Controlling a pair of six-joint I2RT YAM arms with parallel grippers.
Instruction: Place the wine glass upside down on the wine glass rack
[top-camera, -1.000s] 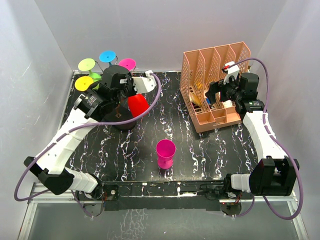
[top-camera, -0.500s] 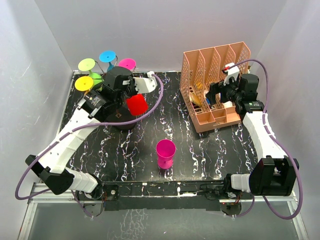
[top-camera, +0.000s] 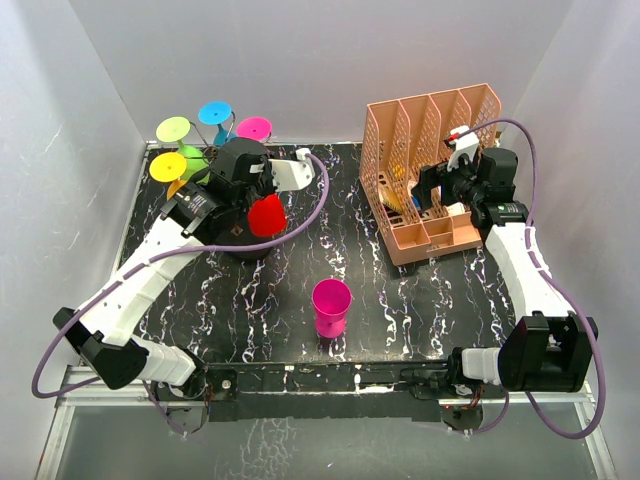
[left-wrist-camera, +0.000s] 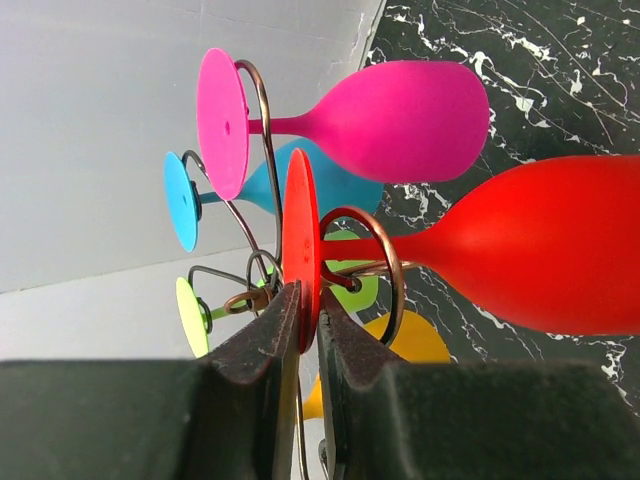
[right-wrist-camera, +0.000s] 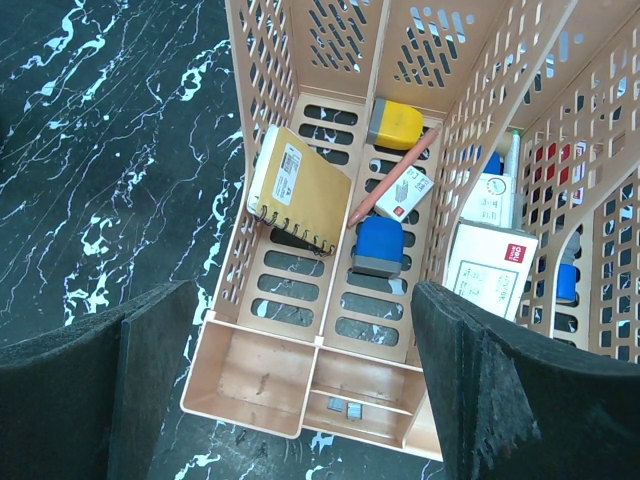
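Observation:
My left gripper (top-camera: 248, 196) is shut on the round foot of a red wine glass (top-camera: 266, 215) at the wine glass rack (top-camera: 243, 247) at the back left. In the left wrist view my gripper (left-wrist-camera: 308, 300) pinches the red foot disc (left-wrist-camera: 300, 225). The glass's stem lies inside a curled copper wire arm (left-wrist-camera: 392, 262), and the bowl (left-wrist-camera: 545, 245) points away from the rack. My right gripper (top-camera: 432, 188) is open and empty over the peach organizer.
Magenta (left-wrist-camera: 390, 118), cyan (left-wrist-camera: 182, 200), lime (left-wrist-camera: 190, 315) and yellow (left-wrist-camera: 420, 345) glasses hang on the rack. Another magenta glass (top-camera: 331, 306) stands upright at the table's middle front. The peach organizer (right-wrist-camera: 258, 385) holds a notebook, a stamp and boxes at the back right.
My left wrist has turned a little and the red glass's bowl has shifted slightly left, closer to the rack post. The right arm has not moved.

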